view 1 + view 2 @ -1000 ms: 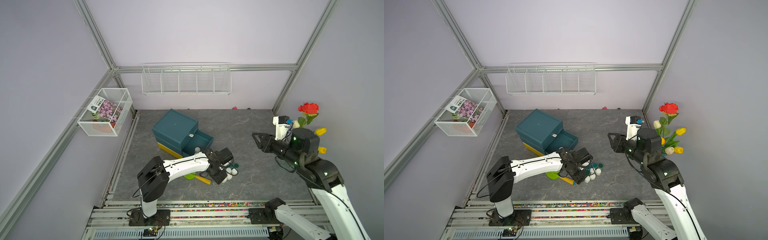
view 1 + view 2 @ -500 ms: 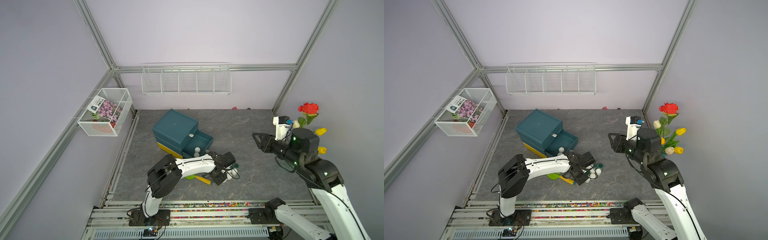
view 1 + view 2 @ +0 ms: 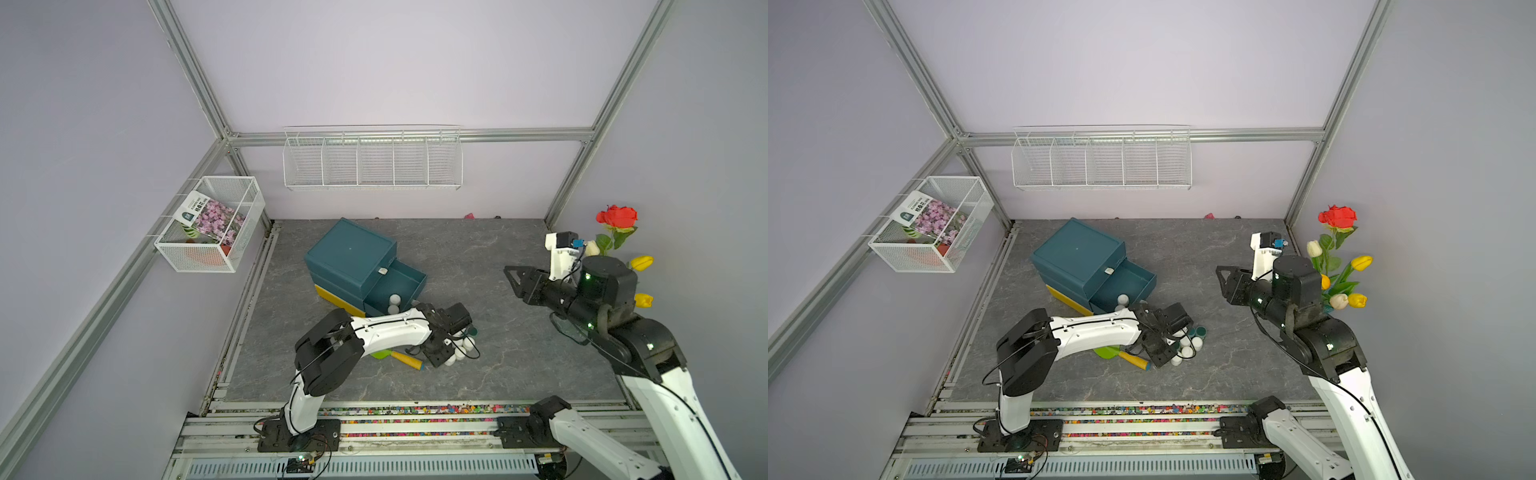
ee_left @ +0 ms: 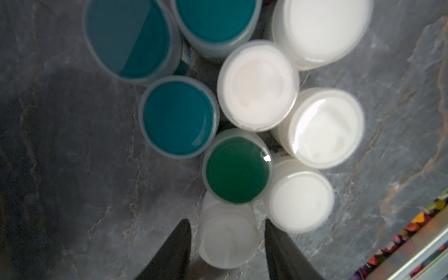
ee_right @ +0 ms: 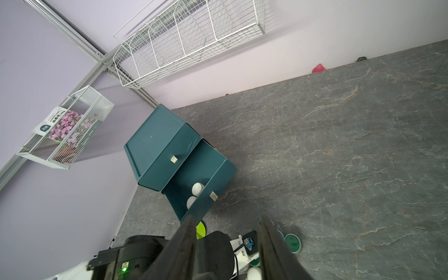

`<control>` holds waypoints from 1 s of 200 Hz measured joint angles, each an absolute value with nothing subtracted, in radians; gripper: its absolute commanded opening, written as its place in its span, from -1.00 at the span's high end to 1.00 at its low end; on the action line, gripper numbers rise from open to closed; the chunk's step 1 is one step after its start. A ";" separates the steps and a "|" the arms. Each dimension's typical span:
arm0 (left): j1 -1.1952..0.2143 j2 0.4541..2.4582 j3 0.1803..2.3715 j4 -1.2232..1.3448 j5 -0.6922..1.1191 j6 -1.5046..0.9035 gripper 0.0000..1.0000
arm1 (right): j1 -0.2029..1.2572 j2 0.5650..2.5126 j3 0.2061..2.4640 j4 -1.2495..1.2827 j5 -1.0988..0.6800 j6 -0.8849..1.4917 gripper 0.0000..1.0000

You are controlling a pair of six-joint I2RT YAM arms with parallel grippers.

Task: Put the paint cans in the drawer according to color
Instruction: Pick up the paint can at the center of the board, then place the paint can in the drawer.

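A cluster of paint cans stands on the grey floor: several white ones (image 4: 258, 84), two teal ones (image 4: 178, 116) and two green ones (image 4: 237, 168). My left gripper (image 4: 227, 223) points down over the cluster (image 3: 461, 349), its fingers either side of a white can (image 4: 226, 238) with a narrow gap on each side. It is open. The teal drawer (image 3: 409, 278) stands pulled out of the cabinet (image 3: 353, 257), with two white cans (image 5: 197, 188) inside. My right gripper (image 3: 513, 280) hangs in the air to the right, open and empty.
A green scoop with an orange handle (image 3: 399, 357) lies under my left arm. The cabinet has a yellow bottom drawer (image 3: 332, 295). Artificial flowers (image 3: 615, 232) stand by the right wall. Wire baskets hang on the left wall (image 3: 208, 224) and back wall (image 3: 372, 166).
My left gripper's jaws have narrowed around the white can, and the left arm's elbow has swung right. The right arm has not moved.
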State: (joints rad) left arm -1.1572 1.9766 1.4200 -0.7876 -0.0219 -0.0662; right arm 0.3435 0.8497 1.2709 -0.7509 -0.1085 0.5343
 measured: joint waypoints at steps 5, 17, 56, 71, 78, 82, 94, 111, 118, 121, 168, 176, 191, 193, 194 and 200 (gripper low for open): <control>-1.157 1.980 1.423 -0.786 -0.022 -0.066 0.16 | 0.344 0.850 1.271 -0.751 -0.109 0.534 0.11; -1.157 1.989 1.426 -0.780 -0.022 -0.067 0.24 | 0.344 0.850 1.271 -0.751 -0.109 0.534 0.11; -1.157 1.992 1.427 -0.774 -0.022 -0.068 0.50 | 0.344 0.850 1.271 -0.751 -0.109 0.535 0.11; -1.157 1.992 1.429 -0.777 -0.023 -0.072 0.61 | 0.344 0.850 1.271 -0.751 -0.108 0.535 0.12; -1.157 1.990 1.430 -0.781 -0.025 -0.075 0.62 | 0.344 0.850 1.270 -0.751 -0.107 0.535 0.12; -1.157 1.987 1.432 -0.789 -0.028 -0.079 0.62 | 0.344 0.849 1.270 -0.751 -0.106 0.535 0.12; -1.157 1.973 1.444 -0.817 -0.032 -0.096 0.63 | 0.344 0.849 1.270 -0.751 -0.104 0.535 0.12; -1.156 1.944 1.513 -0.883 -0.055 -0.129 0.64 | 0.344 0.849 1.271 -0.751 -0.100 0.535 0.13; -1.154 1.931 1.558 -0.912 -0.069 -0.142 0.64 | 0.344 0.849 1.271 -0.751 -0.098 0.535 0.13; -1.153 1.925 1.582 -0.924 -0.075 -0.147 0.65 | 0.344 0.849 1.271 -0.751 -0.097 0.535 0.13; -1.040 1.906 1.963 -1.072 -0.181 -0.182 0.65 | 0.344 0.850 1.271 -0.751 -0.098 0.539 0.13; -1.011 1.908 1.994 -1.091 -0.199 -0.183 0.65 | 0.344 0.850 1.271 -0.751 -0.098 0.540 0.13; -0.960 1.924 2.038 -1.123 -0.231 -0.182 0.65 | 0.344 0.850 1.271 -0.751 -0.098 0.543 0.13; -0.951 1.929 2.043 -1.126 -0.237 -0.183 0.65 | 0.344 0.850 1.271 -0.751 -0.097 0.543 0.13; -0.948 1.930 2.045 -1.127 -0.239 -0.182 0.65 | 0.344 0.850 1.271 -0.751 -0.098 0.543 0.13; -0.932 1.941 2.054 -1.136 -0.248 -0.182 0.65 | 0.344 0.850 1.271 -0.751 -0.098 0.545 0.13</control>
State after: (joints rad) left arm -0.9318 1.9411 2.0537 -1.1358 -0.2481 -0.1822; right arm 0.3435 0.8497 1.2705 -0.7506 -0.0978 0.5453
